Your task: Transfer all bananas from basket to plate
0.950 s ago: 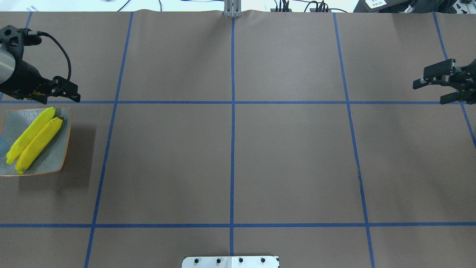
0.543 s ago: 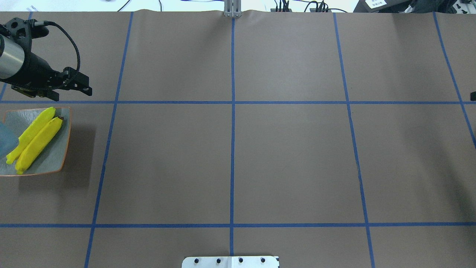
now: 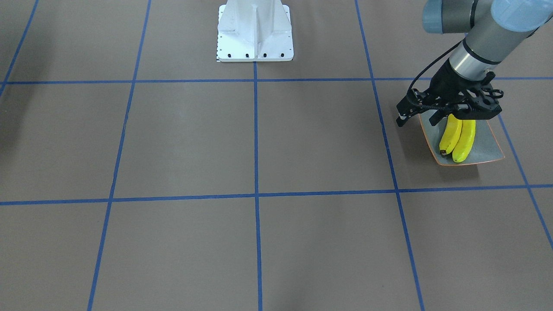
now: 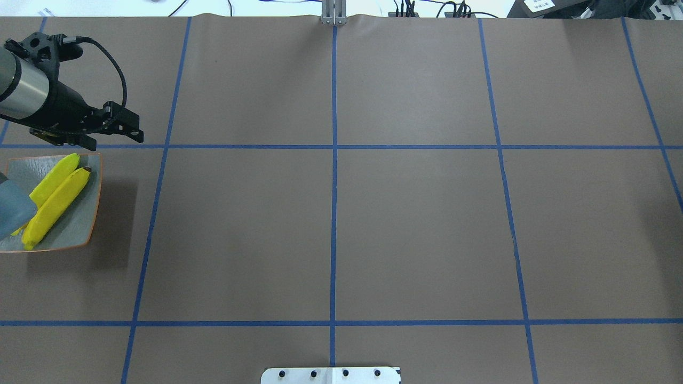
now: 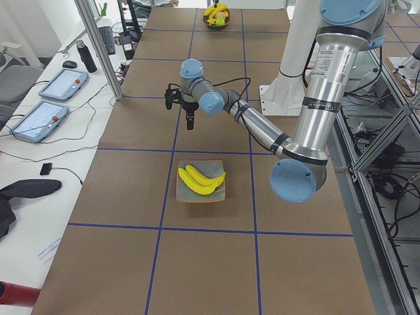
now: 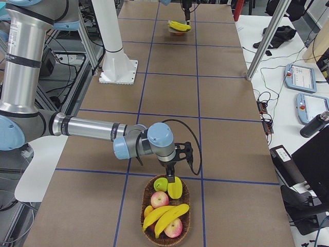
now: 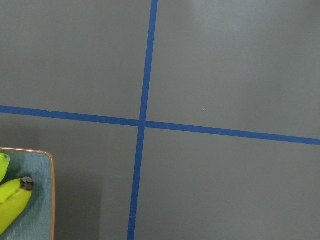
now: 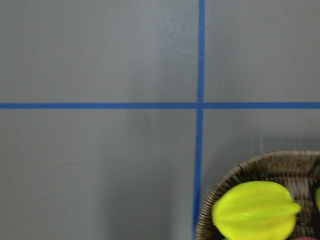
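Grey-green and orange-rimmed, the squarish glazed plate [image 4: 74,224] sits at the left edge of the brown table [image 4: 331,224] in the overhead view. Two glossy yellow bananas [image 4: 58,200] lie side by side on it. The left gripper [image 4: 133,127] hangs past its far corner, jaws apart and empty, leaving it clear. The front-facing view shows open room toward the middle. From the right end, a woven wicker basket [image 6: 152,235] holds two more bananas [image 6: 164,216] among other fruit [image 6: 160,199]. The right gripper [image 6: 172,174] hovers at its rim, likely to pick; it is parted.

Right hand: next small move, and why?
Probably slide the right hand along the basket to above the basket bananas, then descend. It hangs over the starfruit at the basket's edge, not over those two, and only a banana pair lies on the plate.
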`<state>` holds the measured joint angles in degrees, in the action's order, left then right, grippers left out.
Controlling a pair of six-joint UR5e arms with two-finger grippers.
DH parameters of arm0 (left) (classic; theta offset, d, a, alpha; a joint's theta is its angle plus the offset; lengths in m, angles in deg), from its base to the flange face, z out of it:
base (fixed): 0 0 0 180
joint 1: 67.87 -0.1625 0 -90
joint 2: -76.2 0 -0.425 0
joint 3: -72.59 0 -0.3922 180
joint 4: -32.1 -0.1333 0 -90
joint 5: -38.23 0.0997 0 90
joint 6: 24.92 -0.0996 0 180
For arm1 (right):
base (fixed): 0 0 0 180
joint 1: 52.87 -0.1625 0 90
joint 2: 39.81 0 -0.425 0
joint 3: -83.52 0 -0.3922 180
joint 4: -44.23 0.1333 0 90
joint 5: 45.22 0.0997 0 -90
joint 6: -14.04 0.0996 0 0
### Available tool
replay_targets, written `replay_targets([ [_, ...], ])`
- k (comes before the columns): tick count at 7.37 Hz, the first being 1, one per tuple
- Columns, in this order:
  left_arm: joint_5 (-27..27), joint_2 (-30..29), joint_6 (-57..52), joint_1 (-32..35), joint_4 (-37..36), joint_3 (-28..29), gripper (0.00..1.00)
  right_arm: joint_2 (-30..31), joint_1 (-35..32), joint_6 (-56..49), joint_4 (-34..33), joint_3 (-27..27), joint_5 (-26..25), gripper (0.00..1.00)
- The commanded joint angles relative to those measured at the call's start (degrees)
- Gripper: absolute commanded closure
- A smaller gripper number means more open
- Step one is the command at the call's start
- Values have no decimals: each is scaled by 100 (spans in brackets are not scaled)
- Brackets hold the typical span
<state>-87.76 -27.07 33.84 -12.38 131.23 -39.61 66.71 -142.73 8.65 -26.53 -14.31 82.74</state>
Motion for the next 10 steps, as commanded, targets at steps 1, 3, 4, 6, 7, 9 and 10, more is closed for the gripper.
replay_targets([
  [1,13,-35,48,-47,-7,-3,0,282,-206,-1634,-419,62,-492,0],
  [3,57,-44,276,-170,19,-12,0,230,-234,-2298,-395,509,-518,0],
  [4,57,-44,277,-162,19,-12,0,160,-234,-2839,-404,702,-527,0],
  [6,57,-35,277,-170,19,-12,0,80,-234,-3458,-308,861,-702,0],
  [7,66,-35,268,-170,19,-3,0,2,-234,-3443,85,1149,-851,1],
  [9,66,-35,268,-170,19,-3,0,-262,-234,-3277,466,1713,-888,2],
  [10,57,-35,268,-170,19,-12,0,-263,-225,-2997,467,1723,-827,5],
])
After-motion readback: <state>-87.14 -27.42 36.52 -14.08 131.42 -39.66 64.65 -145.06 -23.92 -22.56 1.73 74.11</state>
